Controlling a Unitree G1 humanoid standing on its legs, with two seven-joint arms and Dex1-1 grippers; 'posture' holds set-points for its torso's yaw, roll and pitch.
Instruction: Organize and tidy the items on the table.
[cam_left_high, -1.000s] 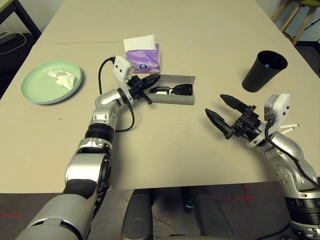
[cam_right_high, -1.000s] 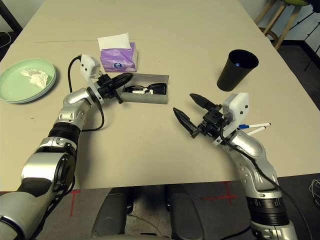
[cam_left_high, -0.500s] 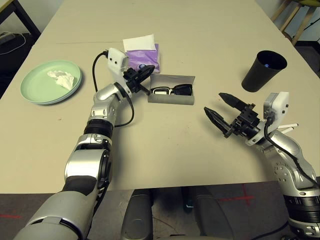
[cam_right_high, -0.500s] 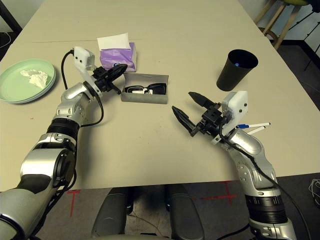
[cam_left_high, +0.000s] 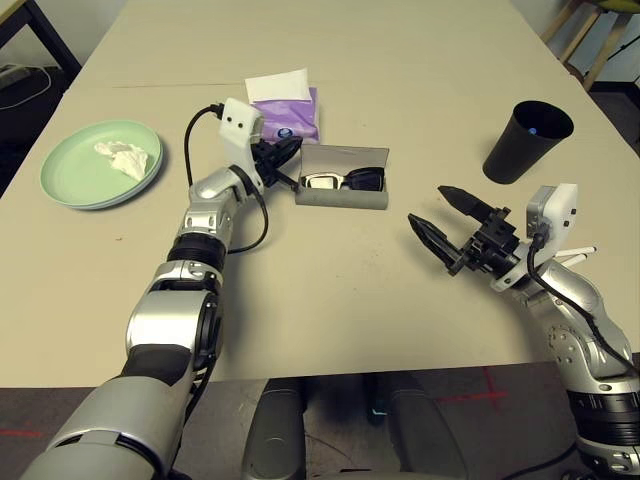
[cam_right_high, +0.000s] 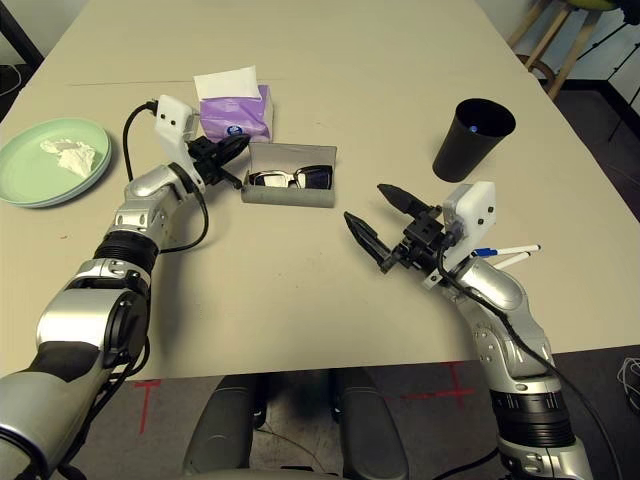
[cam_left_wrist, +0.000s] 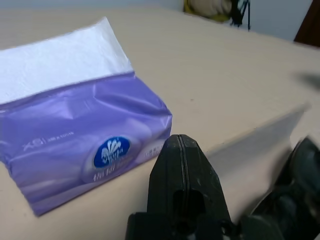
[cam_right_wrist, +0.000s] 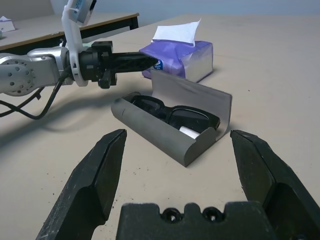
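The grey glasses case lies open at mid-table, its lid standing up and the black sunglasses inside. My left gripper is shut with nothing in it, at the case's left end, between the case and the purple tissue box. Its closed fingers point toward the box. To the right of the case my right gripper hovers open and holds nothing, facing the case. A crumpled white tissue lies on the green plate at far left. Markers lie by my right wrist.
A black cup with something blue inside stands at the right, behind my right arm. A dark side table stands off the far left corner and wooden chair legs off the far right. Bare table top lies in front of the case.
My left gripper pulled back from over the case's lid toward the tissue box, and the lid now stands more upright. The right arm has not moved.
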